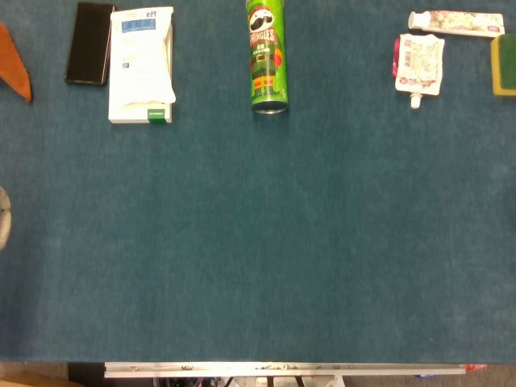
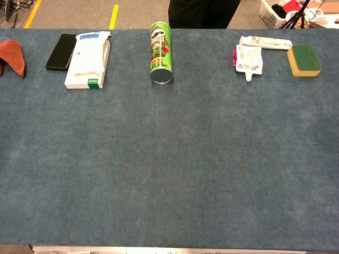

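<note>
only a pale, rounded sliver of the left hand [image 1: 2, 218] is seen, at the left edge of the head view above the table [image 1: 266, 242]; how its fingers lie, and whether anything is held, cannot be told, and nothing is seen touching it. the right hand is shown in neither view. the table is covered in blue-grey cloth, and a metal strip [image 1: 282, 369] is seen along its near edge. the whole near and middle stretch of the cloth is left bare, all things being set in a row along the far edge. toward the left, well apart from the left hand, a white pack [image 1: 141, 64] is laid flat, with a blue label whose print is too small to be read and a green tab at its near end; a black phone [image 1: 89, 43] is laid just beside it on its left, and a brown cloth [image 1: 14, 60] lies further left at the table's edge. a green can [image 1: 267, 56] is laid on its side near the middle, and "pringles" can be read on it. at the far right a green-and-yellow sponge [image 2: 304, 60], a small printed pouch [image 1: 419, 64] and a white tube [image 1: 455, 22] are grouped close together; their writing cannot be made out.
</note>
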Controlling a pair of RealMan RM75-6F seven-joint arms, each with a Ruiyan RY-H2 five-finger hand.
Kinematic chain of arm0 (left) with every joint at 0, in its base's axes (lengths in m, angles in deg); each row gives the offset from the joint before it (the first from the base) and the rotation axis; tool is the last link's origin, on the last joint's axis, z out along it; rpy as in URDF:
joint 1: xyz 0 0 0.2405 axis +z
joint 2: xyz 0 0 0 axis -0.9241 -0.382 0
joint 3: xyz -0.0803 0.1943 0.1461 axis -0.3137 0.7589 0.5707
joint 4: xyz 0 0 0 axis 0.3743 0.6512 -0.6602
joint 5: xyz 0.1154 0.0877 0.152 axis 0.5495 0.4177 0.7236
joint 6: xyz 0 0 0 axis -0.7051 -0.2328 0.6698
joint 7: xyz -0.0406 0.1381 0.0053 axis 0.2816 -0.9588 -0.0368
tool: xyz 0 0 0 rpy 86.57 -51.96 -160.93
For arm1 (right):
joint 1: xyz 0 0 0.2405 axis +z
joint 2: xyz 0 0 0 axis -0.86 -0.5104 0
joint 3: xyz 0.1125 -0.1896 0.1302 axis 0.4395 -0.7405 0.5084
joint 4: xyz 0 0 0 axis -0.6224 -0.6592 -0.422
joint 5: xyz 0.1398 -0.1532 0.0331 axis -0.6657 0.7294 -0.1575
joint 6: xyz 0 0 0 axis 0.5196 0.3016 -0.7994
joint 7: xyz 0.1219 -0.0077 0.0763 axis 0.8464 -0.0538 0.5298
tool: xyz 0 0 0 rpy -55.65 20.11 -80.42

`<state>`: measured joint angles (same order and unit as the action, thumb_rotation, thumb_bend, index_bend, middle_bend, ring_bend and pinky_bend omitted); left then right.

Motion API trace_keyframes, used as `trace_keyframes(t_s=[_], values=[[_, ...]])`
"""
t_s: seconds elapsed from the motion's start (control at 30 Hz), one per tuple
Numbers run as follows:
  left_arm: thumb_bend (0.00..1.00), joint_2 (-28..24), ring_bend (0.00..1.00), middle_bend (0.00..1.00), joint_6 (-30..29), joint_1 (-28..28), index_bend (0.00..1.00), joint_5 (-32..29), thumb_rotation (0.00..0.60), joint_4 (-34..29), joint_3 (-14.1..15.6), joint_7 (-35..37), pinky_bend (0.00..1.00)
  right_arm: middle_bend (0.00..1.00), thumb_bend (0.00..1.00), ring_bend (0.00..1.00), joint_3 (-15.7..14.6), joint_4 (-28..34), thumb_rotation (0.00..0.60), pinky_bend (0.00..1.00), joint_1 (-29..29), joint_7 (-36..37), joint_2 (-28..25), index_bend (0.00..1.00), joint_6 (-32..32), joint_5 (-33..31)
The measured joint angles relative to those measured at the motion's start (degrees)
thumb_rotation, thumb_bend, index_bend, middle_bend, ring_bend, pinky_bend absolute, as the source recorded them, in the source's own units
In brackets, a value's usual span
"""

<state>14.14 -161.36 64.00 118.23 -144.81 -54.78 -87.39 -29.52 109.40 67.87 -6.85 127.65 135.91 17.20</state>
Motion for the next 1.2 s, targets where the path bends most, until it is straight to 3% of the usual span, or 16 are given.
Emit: trace_keyframes(t_s=[0.07, 0.13, 0.37, 0.9, 1.0, 1.2], values=[[0.41, -0.02, 0.51, 0.54, 0.07, -0.01, 0.57, -0.06, 0.6, 0.04, 0.0, 0.03, 0.51, 0.86, 0.0, 0.71, 0.03, -0.24, 0.582, 0.08, -0.02, 1.24, 0.18, 0.98, 0.71, 0.61], [0.41, -0.03, 0.51, 0.54, 0.08, -0.02, 0.57, -0.1, 0.6, 0.05, -0.03, 0.1, 0.51, 0.91, 0.0, 0.75, -0.1, -0.02, 0.531, 0.08, -0.01, 1.83, 0.04, 1.0, 0.49, 0.62], [0.41, 0.05, 0.51, 0.54, 0.06, -0.04, 0.57, 0.0, 0.6, 0.08, -0.02, 0.02, 0.51, 0.97, 0.0, 0.78, -1.08, 2.84, 0.428, 0.08, 0.52, 5.52, -2.39, 1.0, -2.79, 0.15], [0.41, 0.06, 0.51, 0.54, 0.06, -0.04, 0.57, -0.05, 0.6, 0.08, -0.08, -0.01, 0.51, 0.97, 0.0, 0.78, -1.23, 2.84, 0.391, 0.08, 0.77, 8.84, -2.26, 1.0, -3.38, 0.48], [0.41, 0.08, 0.51, 0.54, 0.06, -0.04, 0.57, -0.19, 0.6, 0.08, -0.15, -0.02, 0.51, 0.97, 0.0, 0.78, -1.45, 2.89, 0.39, 0.08, 1.11, 12.76, -2.06, 1.0, -3.37, 1.11], [0.41, 0.15, 0.51, 0.54, 0.22, -0.06, 0.57, -0.27, 0.6, 0.23, -0.11, -0.03, 0.51, 0.98, 0.0, 0.79, -2.64, 2.22, 0.342, 0.09, 3.44, 28.29, -1.83, 1.0, -4.27, 4.19]])
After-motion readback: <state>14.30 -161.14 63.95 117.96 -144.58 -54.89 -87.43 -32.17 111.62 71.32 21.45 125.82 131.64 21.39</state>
